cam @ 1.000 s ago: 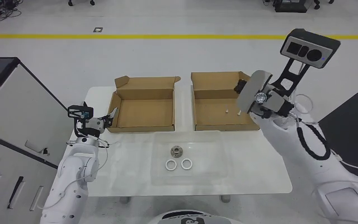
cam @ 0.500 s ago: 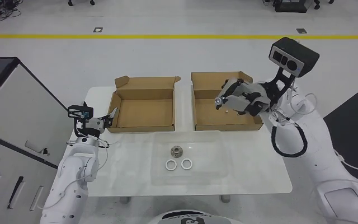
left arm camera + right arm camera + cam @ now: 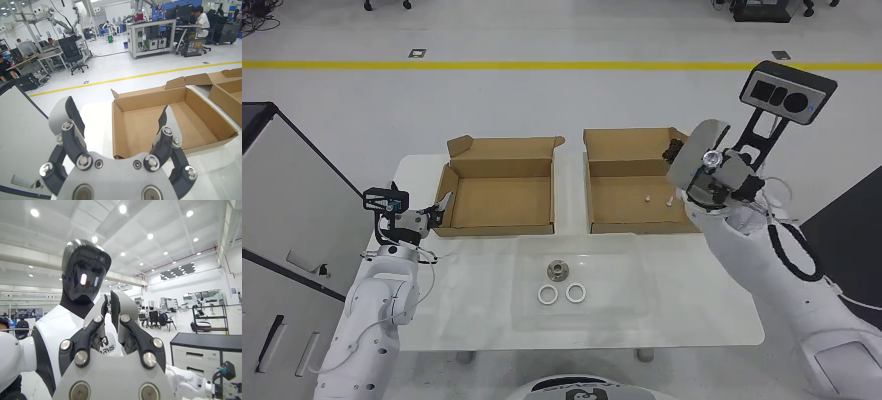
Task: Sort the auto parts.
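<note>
My right gripper is raised and turned upward, shut on a small metal spring. In the top view that right gripper hangs over the right edge of the right cardboard box. That box holds two small white parts. A metal hub and two white rings lie on a clear tray. My left gripper is open beside the left box, which is bare inside, at the table's left edge.
The two open boxes stand side by side at the back of the white table. A grey cabinet stands close to the left arm.
The right arm dipped over the right box half a second ago and has swung back up beside it. The left arm has not moved.
</note>
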